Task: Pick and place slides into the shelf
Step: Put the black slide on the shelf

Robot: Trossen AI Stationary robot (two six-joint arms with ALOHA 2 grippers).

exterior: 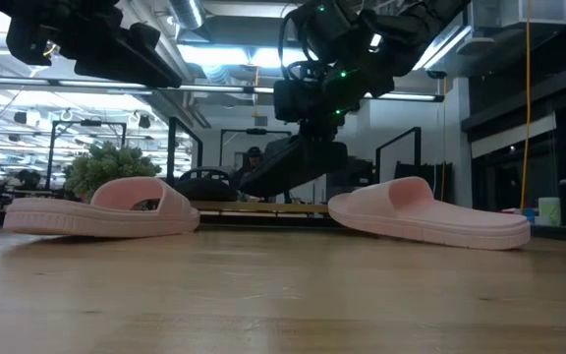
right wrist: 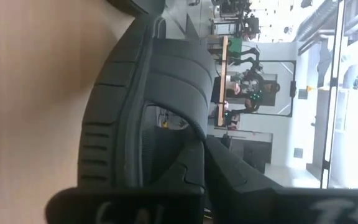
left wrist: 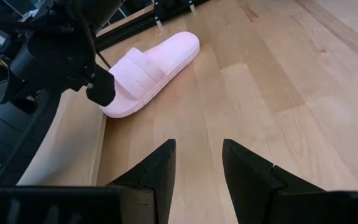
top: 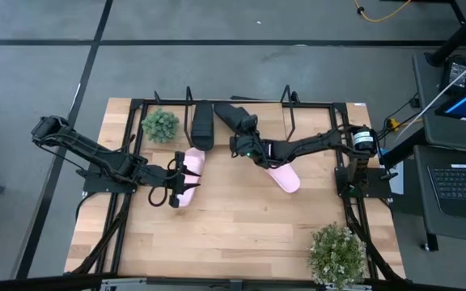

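Your right gripper (top: pixel 243 139) is shut tight on a black slide (top: pixel 235 118), pinching its strap and holding it up off the counter (top: pixel 233 234). The slide hangs tilted, right by the shelf (top: pixel 290 111) at the far edge of the counter. Its long side points slantwise toward the shelf, toe end nearest the rods. The move ahead turns on this, I think: the empty slot lies just beyond the held slide, next to the other black slide (top: pixel 202 125), which already stands in the shelf. You would need to line the long side up with the rods before it can slip in.

Your left gripper (top: pixel 174 184) is open and holds nothing. It hangs well above the left pink slide (top: pixel 189 175), which lies flat with its long side pointing toward the shelf. The right pink slide (top: pixel 284 177) lies flat under your right arm, slanted. Your left arm is nearer the left pink one; your right arm is nearer the right pink one.

Count: two black slides, two pink slides, one shelf, and two small green plants (top: pixel 160 124).
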